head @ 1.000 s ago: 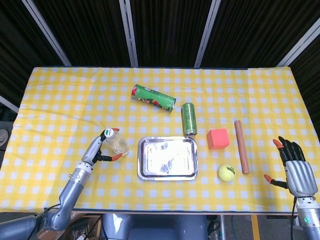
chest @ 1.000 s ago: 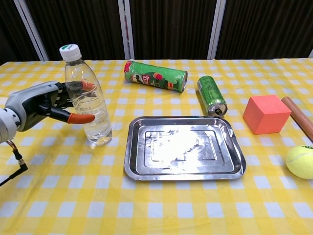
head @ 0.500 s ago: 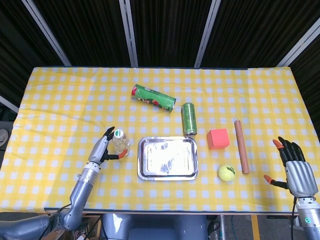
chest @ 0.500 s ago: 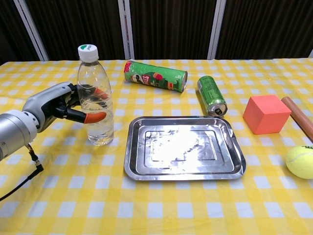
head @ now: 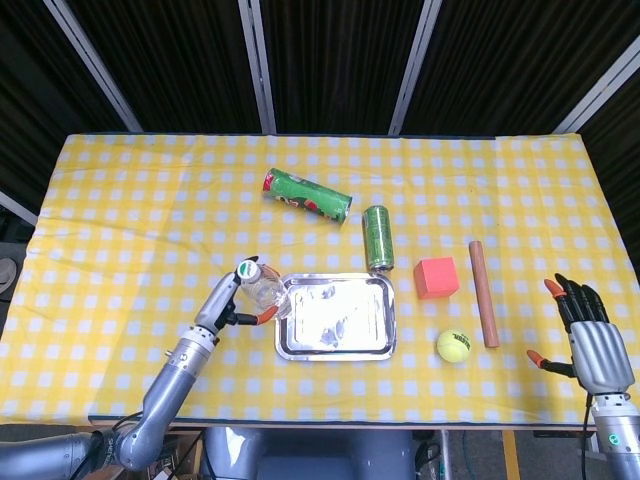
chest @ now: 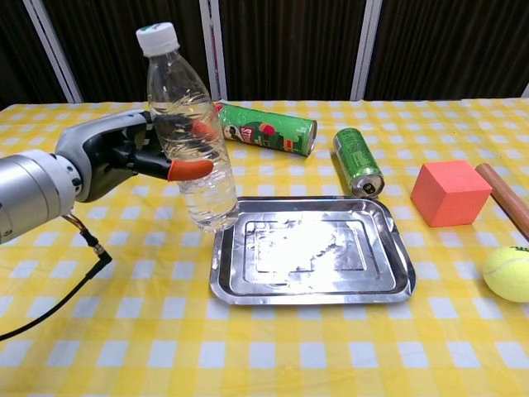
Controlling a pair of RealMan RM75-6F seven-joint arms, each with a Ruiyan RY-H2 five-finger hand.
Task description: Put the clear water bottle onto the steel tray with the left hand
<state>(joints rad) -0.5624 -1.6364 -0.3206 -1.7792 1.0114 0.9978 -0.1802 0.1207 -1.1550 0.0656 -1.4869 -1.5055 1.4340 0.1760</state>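
Left hand [chest: 116, 157] grips the clear water bottle [chest: 188, 136] around its mid-body: fingers wrapped round the far side, orange-tipped thumb [chest: 188, 170] across the near side. Bottle is tilted slightly, white cap [chest: 157, 37] leaning toward the left, base raised off the cloth. In chest view the base sits at the left rim of the steel tray [chest: 388, 273]; head view shows bottle [head: 262, 290] just beside that rim, overlapping its left edge. Cannot tell whether base touches the rim. Some water visible in lower part.

Right hand [head: 590, 335] appears only in head view, at the table's right edge, well apart from the tray. Fingers spread, extended, holding nothing.

Tray interior is bare, reflective, w/ glare in centre.

Other items on the yellow checked tablecloth [chest: 264, 364]:
- Green chip tube [chest: 263, 127], lying on its side behind the tray.
- Green drink can [chest: 358, 160], lying on its side, near the tray's back right corner.
- Orange cube [chest: 450, 193], right of tray.
- Wooden rod [head: 484, 292], right of cube.
- Tennis ball [head: 453, 345], near the rod's front end.
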